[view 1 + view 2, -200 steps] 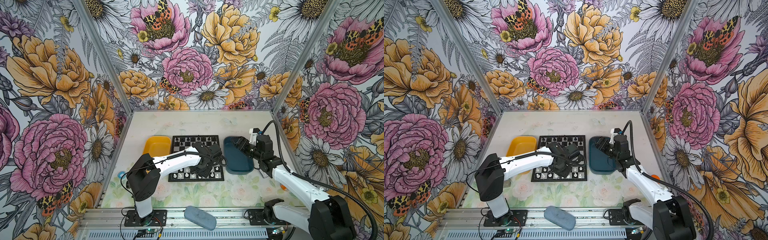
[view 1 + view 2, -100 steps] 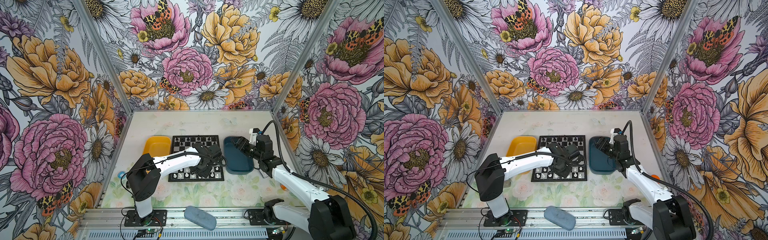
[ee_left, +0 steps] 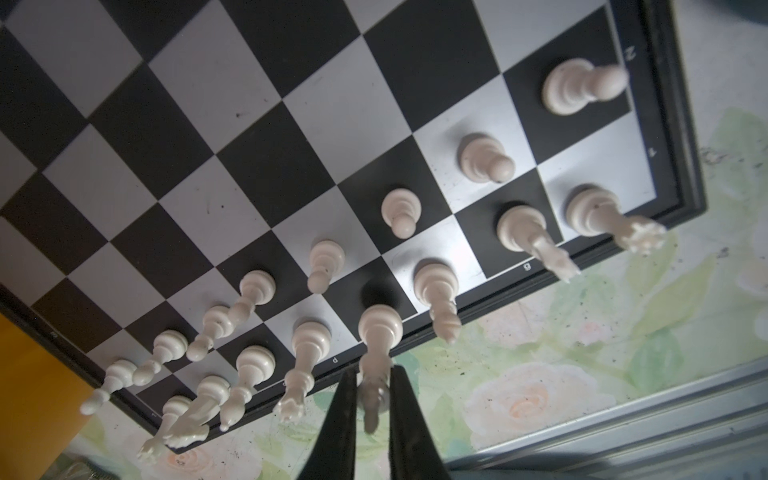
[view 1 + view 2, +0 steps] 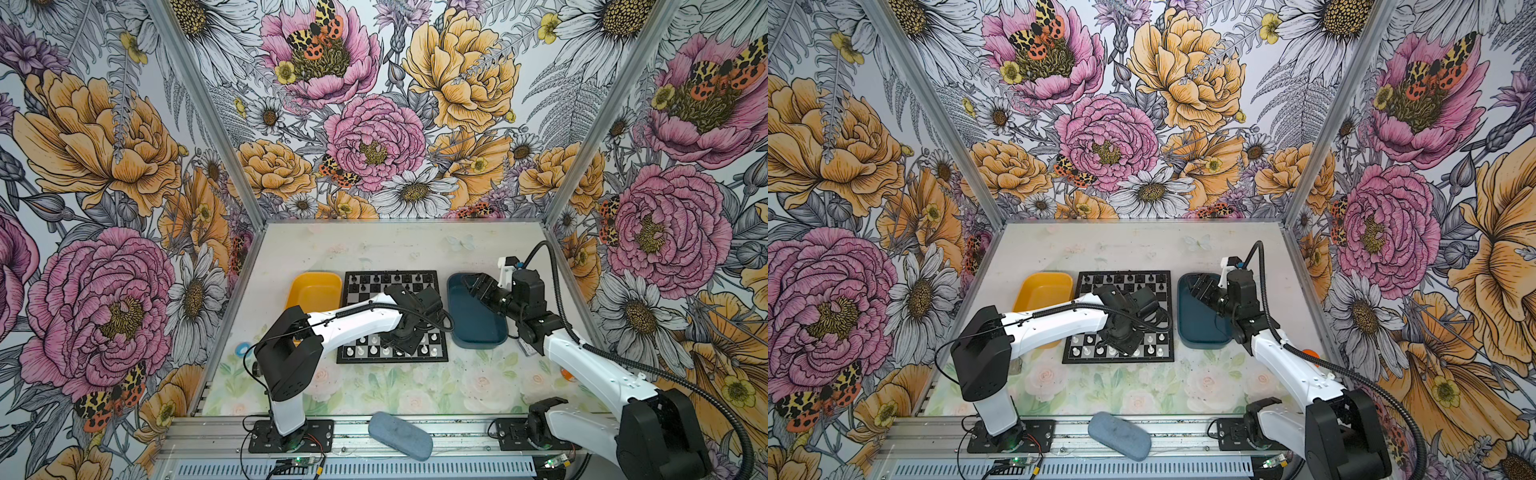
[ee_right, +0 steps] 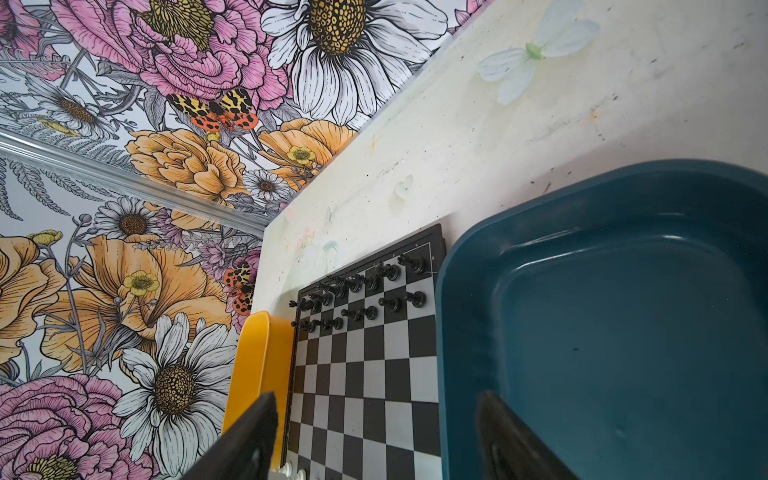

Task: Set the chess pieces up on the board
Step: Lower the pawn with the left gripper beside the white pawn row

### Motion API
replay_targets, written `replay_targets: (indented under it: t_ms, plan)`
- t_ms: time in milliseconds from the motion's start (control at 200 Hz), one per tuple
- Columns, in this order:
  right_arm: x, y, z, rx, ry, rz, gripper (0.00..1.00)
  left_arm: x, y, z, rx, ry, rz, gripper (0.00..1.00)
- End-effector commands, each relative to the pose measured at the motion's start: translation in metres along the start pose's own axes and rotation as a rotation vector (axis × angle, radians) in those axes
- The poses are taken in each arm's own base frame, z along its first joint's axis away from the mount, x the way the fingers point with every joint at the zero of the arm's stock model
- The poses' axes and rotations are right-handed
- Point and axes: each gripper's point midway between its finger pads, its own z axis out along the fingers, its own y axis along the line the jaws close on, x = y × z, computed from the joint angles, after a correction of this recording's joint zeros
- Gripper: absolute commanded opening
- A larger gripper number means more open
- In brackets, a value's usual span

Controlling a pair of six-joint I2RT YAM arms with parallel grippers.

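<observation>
- In both top views: left gripper (image 4: 406, 337) (image 4: 1122, 335) low over the near rows of the board (image 4: 390, 360) (image 4: 1117, 360), jaws hidden beneath the wrist.
- Same views: right gripper (image 4: 471, 286) (image 4: 1197, 287) above the far end of the blue tray (image 4: 478, 332), jaws spread with nothing between them. Board just beside the tray, yellow tray (image 4: 313, 291) on the board's other side.
- Left wrist view: jaws pressed onto the upper stem of a tall white piece (image 3: 379, 332), pinching it. Base seemingly just off a black square in the edge row, directly beyond the fingertips, dark shadow on that square.
- Same view: other chess pieces (image 3: 436, 282) upright in two rows along the board's edge, on either side of the jaws and beyond them.
- Right wrist view: fingers (image 5: 249, 440) wide apart, gripping nothing. Board seen between them, with black chessmen (image 5: 357, 286) in two rows at its far end, well beyond the jaws. Blue tray past one finger, yellow tray past the other.
</observation>
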Motion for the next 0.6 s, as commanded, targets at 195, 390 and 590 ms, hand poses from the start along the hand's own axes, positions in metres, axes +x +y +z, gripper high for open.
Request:
replay_targets:
  t_ms: [195,390,590]
  plan:
    - [-0.0013,-0.0017,0.0023,-0.008,-0.007,-0.003,0.77,-0.0027,0.0048,0.0075,-0.014,-0.003,-0.012,0.0]
    - [-0.0014,-0.0023,0.0028,-0.006,-0.007,-0.001,0.77,-0.0027,0.0062,0.009,-0.018,0.0,-0.012,0.0]
    - [-0.0009,-0.0032,0.0035,-0.004,-0.005,-0.001,0.77,-0.0028,0.0063,0.01,-0.017,0.001,-0.013,0.0]
